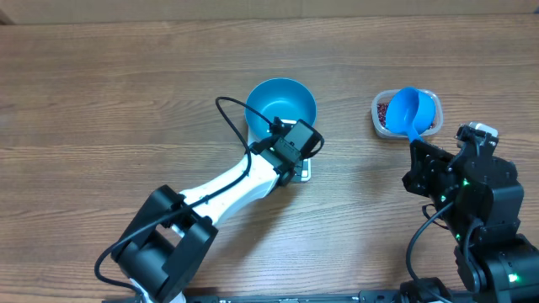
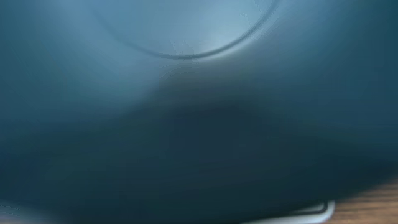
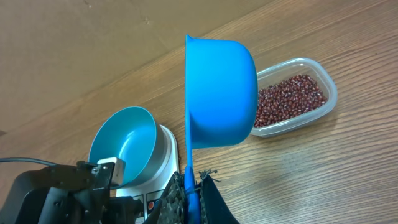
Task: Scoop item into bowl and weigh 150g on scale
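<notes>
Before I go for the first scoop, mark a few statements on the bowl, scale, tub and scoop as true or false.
1. The bowl sits on the scale. True.
2. The bowl already holds beans. False: it looks empty; the beans lie in the tub.
3. The right jaws hold the scoop by its handle. True.
4. The scoop lies on the table, left of the bowl. False: it is held up over the tub, to the right of the bowl.
</notes>
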`<state>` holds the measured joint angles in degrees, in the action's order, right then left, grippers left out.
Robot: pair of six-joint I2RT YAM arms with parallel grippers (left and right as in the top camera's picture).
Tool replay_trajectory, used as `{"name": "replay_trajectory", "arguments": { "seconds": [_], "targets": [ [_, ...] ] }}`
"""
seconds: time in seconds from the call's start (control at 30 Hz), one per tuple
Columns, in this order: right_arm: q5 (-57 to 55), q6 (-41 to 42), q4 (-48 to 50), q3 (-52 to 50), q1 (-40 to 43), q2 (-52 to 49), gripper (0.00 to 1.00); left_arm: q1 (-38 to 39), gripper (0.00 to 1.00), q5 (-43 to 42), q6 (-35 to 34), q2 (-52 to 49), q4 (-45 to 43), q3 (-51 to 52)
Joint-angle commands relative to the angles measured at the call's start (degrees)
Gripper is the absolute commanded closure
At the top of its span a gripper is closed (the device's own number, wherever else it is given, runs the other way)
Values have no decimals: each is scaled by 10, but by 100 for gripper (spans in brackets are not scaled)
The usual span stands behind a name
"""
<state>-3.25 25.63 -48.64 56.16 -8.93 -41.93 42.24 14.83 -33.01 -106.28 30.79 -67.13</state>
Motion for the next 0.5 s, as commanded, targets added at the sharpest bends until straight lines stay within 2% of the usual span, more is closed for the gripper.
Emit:
{"name": "replay_trajectory", "arguments": {
  "seconds": [0.0,0.47],
  "targets": [
    [-6,-4,3,16,4,4,96,-3,96,-14,33,-13,-9,-14],
    [-6,-4,4,16,4,4,96,-2,96,-34,77,-13,-37,-14]
  ]
}}
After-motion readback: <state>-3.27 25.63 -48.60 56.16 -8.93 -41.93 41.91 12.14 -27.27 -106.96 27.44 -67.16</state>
